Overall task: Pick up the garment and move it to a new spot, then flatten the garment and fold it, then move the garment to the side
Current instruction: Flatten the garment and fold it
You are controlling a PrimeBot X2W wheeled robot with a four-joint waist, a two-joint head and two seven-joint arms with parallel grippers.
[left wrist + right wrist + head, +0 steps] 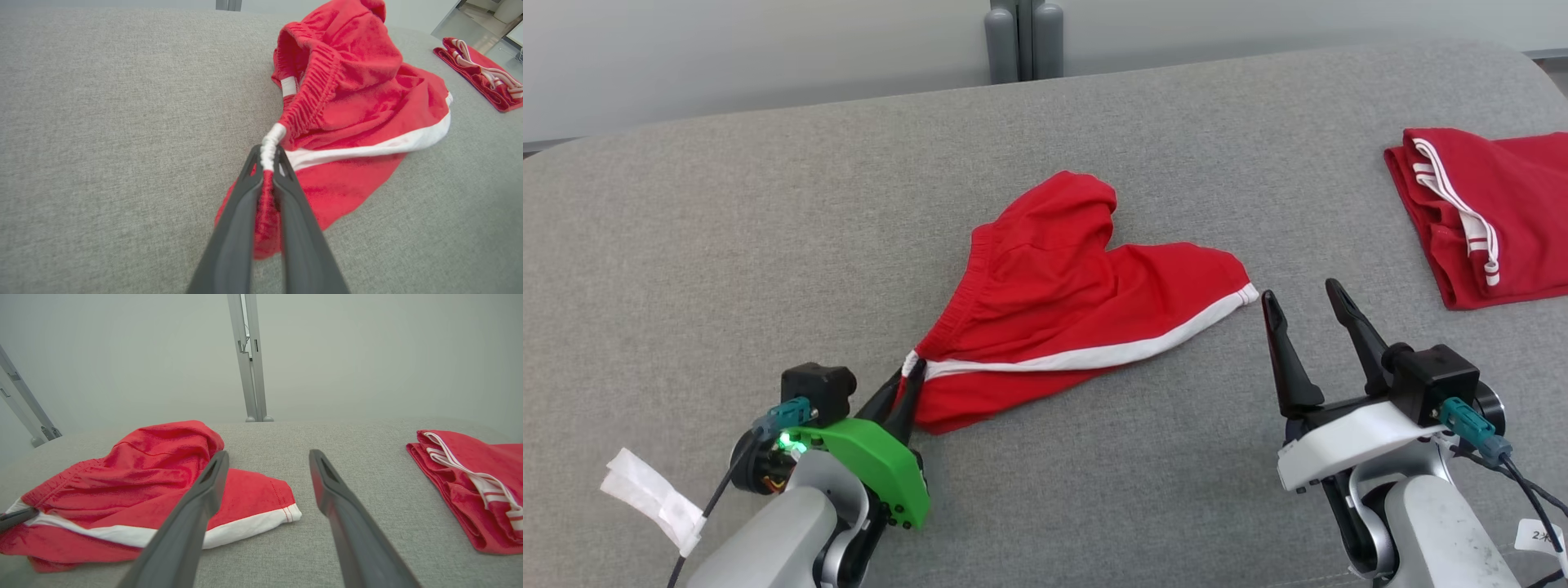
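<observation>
Head view: pinches waistband corner of red garment [1062, 302] w/ left gripper [915, 367], jaws clenched on the cloth near front-left of grey tabletop [768, 245]; leaves rest of garment crumpled mid-tabletop, white hem stripe running twd the right. Holds right gripper [1300, 292] just beside the stripe's right end, jaws released, nothing in them, not touching cloth. Also takes in a 2nd red folded pile [1478, 212] at far right, well apart. Left wrist view: confirms the grip, showing white elastic bunched btwn the two dark fingers [233, 228] and red cloth trailing below them; shows bulk of garment [359, 102] resting on tabletop, not lifted clear. Right wrist view: looks past spread jaws at the hem corner, apart from both fingers; catches left gripper's tip [16, 517] at left edge on the stripe. Progress, as judged: early. Grasp for pickup made; lift & move to new spot not yet done; flattening, folding, shifting aside all left. Prob needs right gripper on the other corner for spreading.
</observation>
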